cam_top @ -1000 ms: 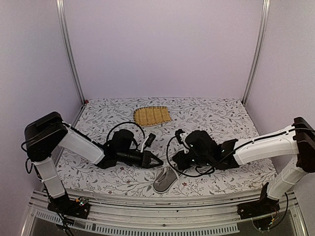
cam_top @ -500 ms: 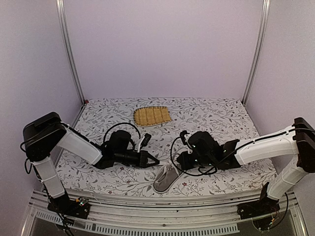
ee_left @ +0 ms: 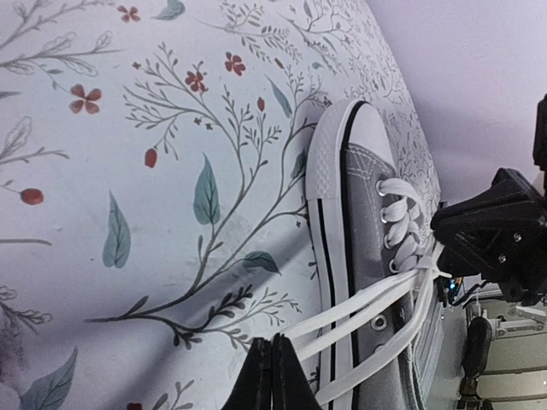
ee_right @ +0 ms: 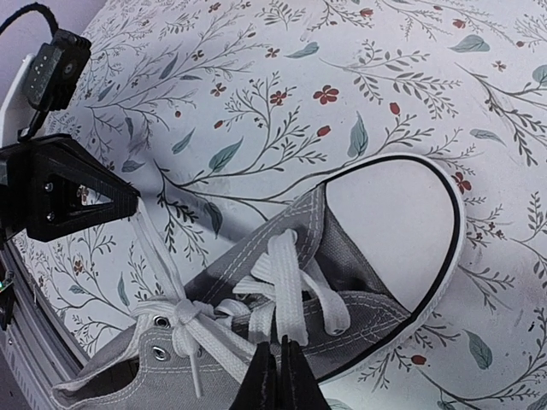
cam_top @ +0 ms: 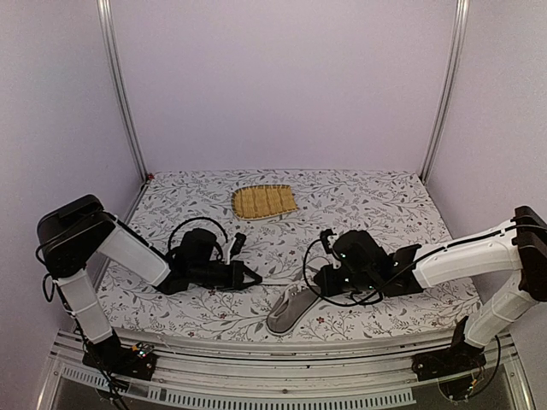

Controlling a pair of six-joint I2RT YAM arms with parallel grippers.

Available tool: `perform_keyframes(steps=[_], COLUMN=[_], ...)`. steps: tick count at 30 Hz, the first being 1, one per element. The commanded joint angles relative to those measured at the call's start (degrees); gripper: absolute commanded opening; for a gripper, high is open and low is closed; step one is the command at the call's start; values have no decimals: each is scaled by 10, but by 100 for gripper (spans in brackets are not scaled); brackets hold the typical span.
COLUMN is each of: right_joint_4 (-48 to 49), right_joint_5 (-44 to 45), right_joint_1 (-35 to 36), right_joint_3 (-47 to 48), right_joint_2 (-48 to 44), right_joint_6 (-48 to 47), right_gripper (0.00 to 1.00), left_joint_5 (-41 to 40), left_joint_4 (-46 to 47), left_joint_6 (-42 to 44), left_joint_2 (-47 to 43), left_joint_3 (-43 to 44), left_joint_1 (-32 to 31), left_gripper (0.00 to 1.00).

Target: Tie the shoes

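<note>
The grey sneaker (cam_top: 289,309) with white sole and toe cap sits upright near the table's front edge, between my two grippers. My left gripper (cam_top: 256,279) is shut on white lace strands (ee_left: 359,307) that run taut from its tip to the shoe (ee_left: 363,213). My right gripper (cam_top: 319,286) is shut on a white lace loop (ee_right: 286,282) over the shoe's tongue (ee_right: 359,256). A small knot (ee_right: 184,316) sits by the top eyelets. Each wrist view shows the other gripper beyond the shoe.
A yellow woven bamboo mat (cam_top: 264,201) lies at the back middle of the floral tablecloth (cam_top: 376,205). Metal frame posts stand at the back corners. The table's front rail (cam_top: 282,376) runs just below the shoe.
My left gripper has drawn back to the left, away from the shoe, with the lace in it. My right gripper has shifted slightly right. The shoe has barely moved.
</note>
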Motion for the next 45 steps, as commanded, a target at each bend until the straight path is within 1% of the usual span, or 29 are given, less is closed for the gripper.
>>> perform_keyframes(steps=[1,16,19,20,21,22,23,24,26,28,30,34,37,41,45], right_joint_4=[-9,0,16,17,17,14,10,5,0,6,23,64,61,66,66], right_joint_5=[5,-8,-31,-35,-36,-33,-29,-24,-22,-39,-72,-170,-166,-165,-145], right_joint_1=[-10,-27,-28,-29,-29,-29,-29,-30,-31,-31,-30,-25,4,11,11], right_joint_3=[-14,-37,-42,-41,-42,-42,-43,-44,-46,-47,-45,-33,-12,-12,-12], right_joint_2=[-22,-42,-51,-55,-62,-69,-79,-93,-113,-128,-135,-111,-77,-42,-27], right_joint_6=[11,20,7,2,-4,-7,-10,-13,-17,-33,-49,-67,-61,-25,-4], right_gripper=[2,2,4,9,16,27,37,44,53,58,58,48,39,30,29], left_joint_5=[-27,-30,-4,2,5,1,-5,-12,-26,-31,-13,83,110,146,173], left_joint_4=[9,19,28,30,30,29,21,9,-24,-47,-46,-36,-33,-32,-31], left_joint_6=[-7,-5,12,19,25,33,45,60,93,128,159,211,241,258,265], left_joint_2=[-19,-14,-15,-18,-25,-38,-50,-64,-88,-106,-116,-90,-62,-15,23], left_joint_3=[-21,-33,-30,-28,-28,-29,-27,-24,-13,-2,8,48,76,111,138], left_joint_1=[25,34,34,34,34,34,35,35,34,32,26,3,-20,-33,-41], left_gripper=[0,0,0,4,18,30,38,44,51,53,53,51,48,45,42])
